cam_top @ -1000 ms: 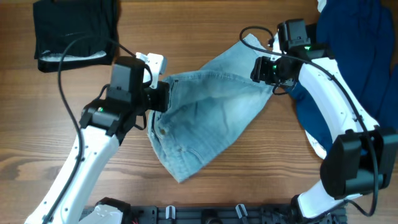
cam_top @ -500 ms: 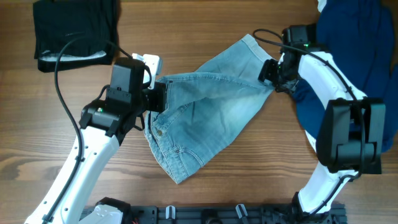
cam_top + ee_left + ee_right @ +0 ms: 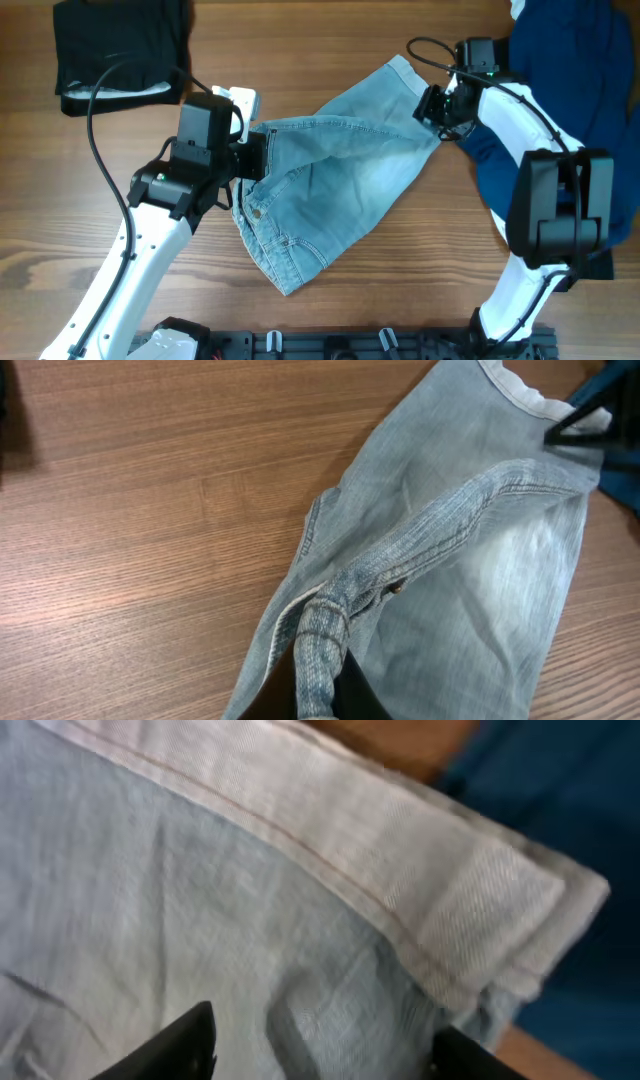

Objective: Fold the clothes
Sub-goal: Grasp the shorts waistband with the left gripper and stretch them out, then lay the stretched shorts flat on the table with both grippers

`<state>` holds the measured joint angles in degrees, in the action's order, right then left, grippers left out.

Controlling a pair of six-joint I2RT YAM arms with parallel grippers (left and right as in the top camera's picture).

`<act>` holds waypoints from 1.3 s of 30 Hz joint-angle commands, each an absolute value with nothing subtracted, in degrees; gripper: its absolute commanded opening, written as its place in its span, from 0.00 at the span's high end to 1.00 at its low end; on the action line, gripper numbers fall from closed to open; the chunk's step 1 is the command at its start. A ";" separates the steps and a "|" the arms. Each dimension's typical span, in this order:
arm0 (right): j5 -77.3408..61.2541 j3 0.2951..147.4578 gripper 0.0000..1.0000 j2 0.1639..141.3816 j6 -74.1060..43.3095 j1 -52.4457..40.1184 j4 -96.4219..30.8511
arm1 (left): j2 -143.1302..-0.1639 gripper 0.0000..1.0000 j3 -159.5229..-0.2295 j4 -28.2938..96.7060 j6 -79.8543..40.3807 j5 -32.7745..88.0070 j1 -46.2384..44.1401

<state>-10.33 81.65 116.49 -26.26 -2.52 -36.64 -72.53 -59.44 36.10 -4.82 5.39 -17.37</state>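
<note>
The pale light-blue denim shorts (image 3: 340, 190) lie crumpled across the middle of the wooden table, with one hemmed leg pointing to the far right. My left gripper (image 3: 258, 155) is shut on the waistband at the shorts' left side. The left wrist view shows the band (image 3: 420, 550) pinched between the dark fingers (image 3: 320, 685). My right gripper (image 3: 432, 105) is at the leg hem. In the right wrist view its fingers (image 3: 330, 1045) stand wide apart, open, with the denim and its pale hem (image 3: 400, 870) between and in front of them.
A large dark navy garment (image 3: 580, 90) lies at the right, touching the shorts' hem, and shows in the right wrist view (image 3: 560, 800). A black folded garment with a white edge (image 3: 120, 50) lies at the far left corner.
My right gripper has shifted right and toward the far edge along the leg hem, and its arm has swung round. The shorts' right side has settled a little. The left gripper keeps hold of the waistband.
</note>
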 commanded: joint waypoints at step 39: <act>-11.44 101.54 0.96 58.39 -14.02 20.23 -76.77 | -27.99 0.96 -60.34 42.61 -17.41 -18.87 -17.41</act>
